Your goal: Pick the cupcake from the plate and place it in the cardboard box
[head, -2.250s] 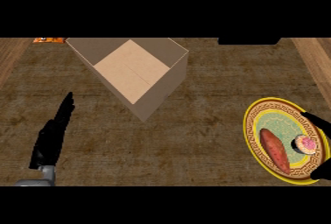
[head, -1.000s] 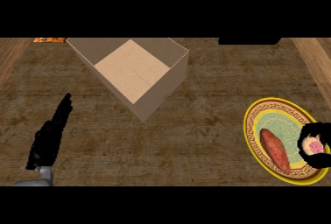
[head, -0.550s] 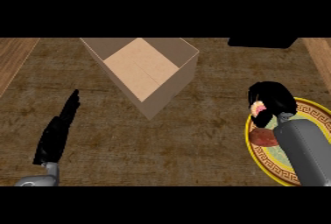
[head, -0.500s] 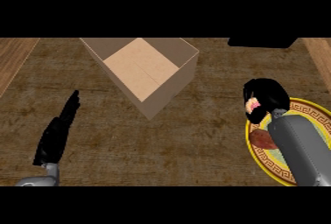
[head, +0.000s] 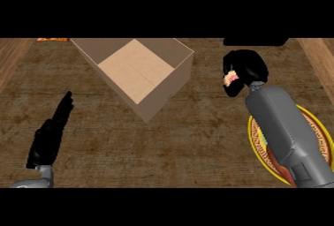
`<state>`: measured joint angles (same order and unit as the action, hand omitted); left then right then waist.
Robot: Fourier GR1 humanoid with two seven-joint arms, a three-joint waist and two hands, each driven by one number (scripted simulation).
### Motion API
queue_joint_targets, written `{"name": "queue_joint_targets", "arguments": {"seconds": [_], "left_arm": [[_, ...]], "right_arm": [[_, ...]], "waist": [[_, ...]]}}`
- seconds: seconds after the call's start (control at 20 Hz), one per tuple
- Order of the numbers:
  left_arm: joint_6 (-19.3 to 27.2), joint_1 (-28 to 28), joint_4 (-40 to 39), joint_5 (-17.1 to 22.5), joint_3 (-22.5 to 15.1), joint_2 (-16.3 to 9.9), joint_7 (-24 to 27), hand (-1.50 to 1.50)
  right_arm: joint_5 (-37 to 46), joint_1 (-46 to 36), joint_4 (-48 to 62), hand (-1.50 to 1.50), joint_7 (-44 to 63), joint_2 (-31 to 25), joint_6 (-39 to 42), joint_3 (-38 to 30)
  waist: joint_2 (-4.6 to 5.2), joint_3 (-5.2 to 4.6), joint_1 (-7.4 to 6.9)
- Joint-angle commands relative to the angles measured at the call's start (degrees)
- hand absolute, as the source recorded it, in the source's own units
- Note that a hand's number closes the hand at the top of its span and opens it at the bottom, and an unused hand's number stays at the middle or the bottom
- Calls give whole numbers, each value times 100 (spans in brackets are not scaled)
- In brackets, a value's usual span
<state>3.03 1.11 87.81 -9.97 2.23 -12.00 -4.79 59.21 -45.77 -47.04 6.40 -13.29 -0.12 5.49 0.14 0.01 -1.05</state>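
Observation:
My right hand (head: 244,70) hangs above the counter just right of the cardboard box (head: 140,73), fingers curled round the cupcake (head: 230,79), of which only a pink and yellow sliver shows at the hand's left edge. The box stands open at the upper middle, its tan floor bare. The yellow patterned plate (head: 258,141) lies at the right, mostly hidden under my grey right forearm; a bit of a reddish-brown food (head: 286,167) shows near its lower rim. My left hand (head: 49,134) rests open at the lower left, fingers straight and pointing up.
The dark wooden counter (head: 163,145) spreads between the box and both arms. A black object (head: 256,41) sits at the top edge right of the box. A small orange item (head: 52,39) shows at the top left corner.
My right hand closed on the cupcake at the plate, lifted it and carried it up and left to beside the box. The left hand stayed where it was.

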Motion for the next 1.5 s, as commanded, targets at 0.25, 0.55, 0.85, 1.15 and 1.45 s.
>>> {"name": "queue_joint_targets", "arguments": {"seconds": [0.25, 0.55, 0.85, 1.15, 1.45], "left_arm": [[111, 18, 83, -82, -27, 106, -33, 0], [43, 142, -12, -109, 80, 13, -184, 0], [-8, -70, -40, -106, 23, 151, 104, 0], [69, 114, -193, -240, -148, 325, 131, 0], [-95, 473, -91, -231, -183, 229, -204, 0]], "right_arm": [[-1459, -379, -602, 150, -1354, 592, -188, -794], [-1812, -1103, -995, 150, -1061, 887, 464, -774], [-1693, -1904, -22, 150, -597, 1316, -150, -677], [-1938, -2901, 1488, 150, -424, 1326, -837, -418], [-2270, -3538, 2562, 150, -430, 1329, -791, -291]], "waist": [[-5, 5, 41], [-15, -2, 83], [8, -4, 2], [78, -9, -206], [144, -12, -397]]}}
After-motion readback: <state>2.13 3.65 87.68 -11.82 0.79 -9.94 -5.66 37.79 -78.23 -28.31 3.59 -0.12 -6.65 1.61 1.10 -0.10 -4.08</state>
